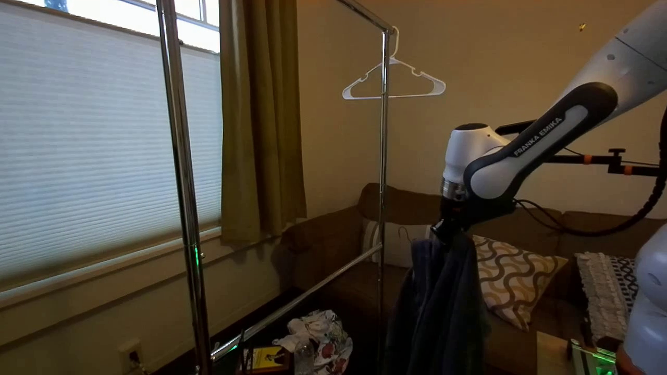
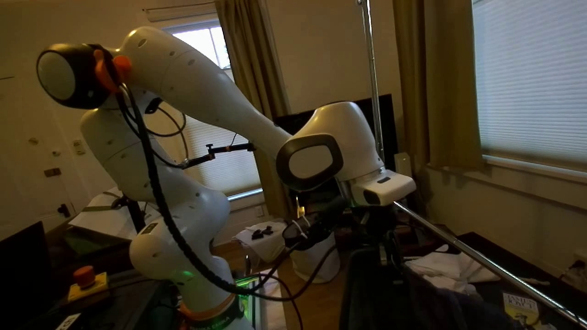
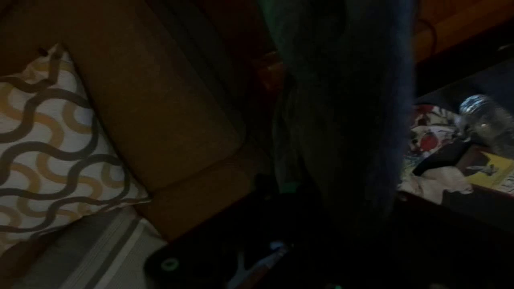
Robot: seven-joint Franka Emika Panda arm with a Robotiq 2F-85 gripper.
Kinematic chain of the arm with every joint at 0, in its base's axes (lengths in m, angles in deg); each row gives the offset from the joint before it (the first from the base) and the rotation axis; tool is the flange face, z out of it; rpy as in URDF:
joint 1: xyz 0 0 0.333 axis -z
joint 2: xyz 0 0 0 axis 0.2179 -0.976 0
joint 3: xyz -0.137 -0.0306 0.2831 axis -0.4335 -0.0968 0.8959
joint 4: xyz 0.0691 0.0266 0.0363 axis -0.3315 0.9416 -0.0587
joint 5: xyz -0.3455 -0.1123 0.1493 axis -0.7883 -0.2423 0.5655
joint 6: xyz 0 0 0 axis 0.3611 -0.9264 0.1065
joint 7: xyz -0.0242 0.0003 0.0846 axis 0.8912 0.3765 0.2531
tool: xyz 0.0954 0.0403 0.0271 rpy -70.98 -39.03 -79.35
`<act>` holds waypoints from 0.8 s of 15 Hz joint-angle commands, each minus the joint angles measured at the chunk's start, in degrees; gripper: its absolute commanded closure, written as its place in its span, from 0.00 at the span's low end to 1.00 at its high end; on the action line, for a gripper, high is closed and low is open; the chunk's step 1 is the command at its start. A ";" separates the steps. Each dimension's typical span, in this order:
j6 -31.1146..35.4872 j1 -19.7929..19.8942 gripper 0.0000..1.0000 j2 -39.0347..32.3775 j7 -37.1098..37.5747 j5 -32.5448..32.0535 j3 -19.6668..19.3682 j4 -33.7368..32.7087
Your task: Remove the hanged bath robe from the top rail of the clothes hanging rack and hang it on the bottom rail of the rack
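In an exterior view, the robe (image 1: 443,307) is gripped near its top by the hand (image 1: 446,230), from which it is hung in long folds. It is held off the top rail (image 1: 365,14) and is seen to the right of a post (image 1: 383,156). A white hanger (image 1: 397,61) is hooked at the end of the top rail. The bottom rail (image 1: 312,291) is seen on the left of the post. A patterned cushion (image 1: 516,276) is propped on the sofa (image 1: 323,245) behind.

In an exterior view, the arm (image 2: 206,96) is seen bent forward, with the hand sunk in shadow; the grip cannot be read here. The bottom rail is seen slanted past it. A book (image 2: 520,308) is carried by a dark worktop (image 2: 495,252).

In the wrist view, the hand is shown along the bottom, its tips too dark to be made out. The robe is spread from it to the top edge, dim and blurred. The cushion is seen at left; at right, a bottle (image 3: 488,124) is seen beside a floral cloth (image 3: 429,138), near the book.
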 commanded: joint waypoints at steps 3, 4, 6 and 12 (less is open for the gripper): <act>0.60 1.17 0.99 -6.08 -5.12 -4.72 0.67 -2.83; 0.12 0.61 0.99 -6.95 -6.82 -5.28 0.51 -3.07; -0.46 -0.36 0.99 -7.21 -12.99 -4.82 -1.34 -3.11; 2.36 -4.10 0.95 -6.70 -26.68 0.43 -7.68 -1.93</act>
